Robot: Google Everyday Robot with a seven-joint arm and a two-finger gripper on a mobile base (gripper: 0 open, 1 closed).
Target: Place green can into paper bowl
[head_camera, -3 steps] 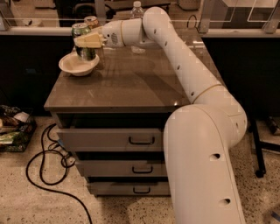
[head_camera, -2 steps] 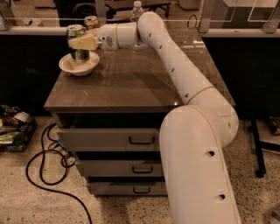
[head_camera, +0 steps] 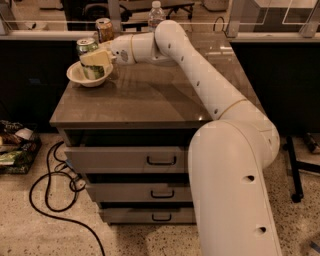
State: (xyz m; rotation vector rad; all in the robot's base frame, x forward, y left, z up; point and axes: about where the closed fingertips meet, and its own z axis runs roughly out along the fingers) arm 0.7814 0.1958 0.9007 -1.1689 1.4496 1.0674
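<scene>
Green can (head_camera: 86,47) with a silver top is seen standing upright inside a paper bowl (head_camera: 75,79), its lower end sunk below the bowl's rim. The green can is gripped around its middle by the claw (head_camera: 92,56), which is closed on it; one pale yellow finger (head_camera: 96,57) is laid across the front of the can, and the other is hidden behind it. The shallow, cream-white bowl is placed near the far left corner of a brown desk (head_camera: 150,100).

The claw is carried at the end of a thick white arm (head_camera: 200,70), which is stretched from the lower right of the view, across the desk, to the bowl. Behind the bowl, near the back edge of the desk, a brown can (head_camera: 104,29) is set upright, well apart from the green one. Further right along the back edge, a clear water bottle (head_camera: 156,12) is partly seen behind the arm.

Three drawers (head_camera: 127,160) with dark handles are stacked under the desk top. A black cable (head_camera: 50,200) is looped on the speckled floor at the left.
</scene>
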